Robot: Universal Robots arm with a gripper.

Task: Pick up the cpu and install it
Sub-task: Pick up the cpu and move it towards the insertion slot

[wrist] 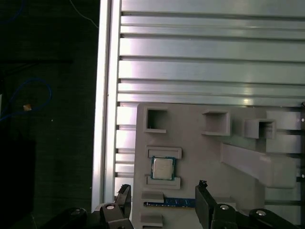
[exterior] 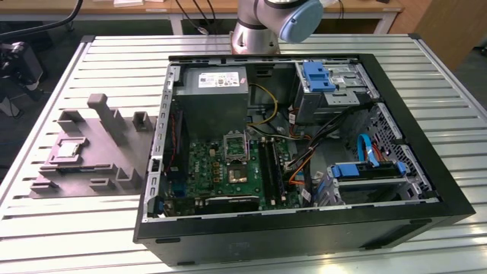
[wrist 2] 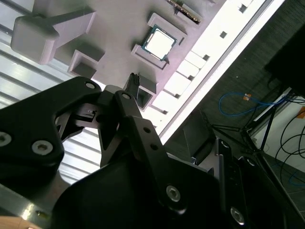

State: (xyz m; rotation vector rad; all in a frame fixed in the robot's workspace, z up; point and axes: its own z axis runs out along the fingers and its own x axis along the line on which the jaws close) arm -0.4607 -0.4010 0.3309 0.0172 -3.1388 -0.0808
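The cpu (wrist: 162, 168) is a small square chip with a pale metal top. It lies flat in a framed recess of the grey moulded tray (wrist: 205, 157), seen in both wrist views, cpu (wrist 2: 159, 43), and at the exterior view's left, cpu (exterior: 67, 149). My gripper (wrist: 163, 194) hovers above the tray, open, with nothing between its fingers. Its two black fingertips (wrist: 125, 194) stand to either side of the chip's line, apart from it. On the green motherboard (exterior: 228, 171) inside the computer case, the silver socket frame (exterior: 234, 146) stands raised.
The open black computer case (exterior: 396, 188) fills the middle and right of the slatted metal table (exterior: 45, 228). The tray has upright posts (exterior: 101, 108) and a memory stick (wrist: 171, 203) beside the chip. The table edge (wrist: 102, 95) is close to the tray. The arm's base (exterior: 263, 25) is behind the case.
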